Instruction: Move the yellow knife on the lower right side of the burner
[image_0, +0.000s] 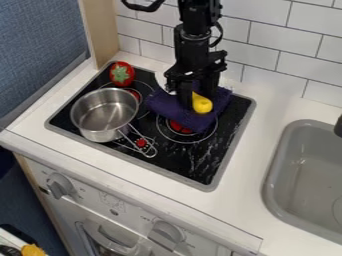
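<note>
The black gripper (196, 94) hangs low over the back of the stove, right above a purple cloth (175, 108). A rounded yellow piece, likely the handle of the yellow knife (202, 104), shows at the gripper's lower end, over the cloth. A pale curved part at the gripper's left may be its blade; the middle is hidden behind the gripper. Whether the knife is held cannot be told. The cloth covers the upper part of the front right burner (188, 139), whose red centre partly shows.
A metal pot (101, 118) stands on the stove's left side, its handle pointing toward the front right. Behind it lies a red toy (121, 74) with a green top. The sink (302, 170) is at the right, and a tiled wall rises behind the stove.
</note>
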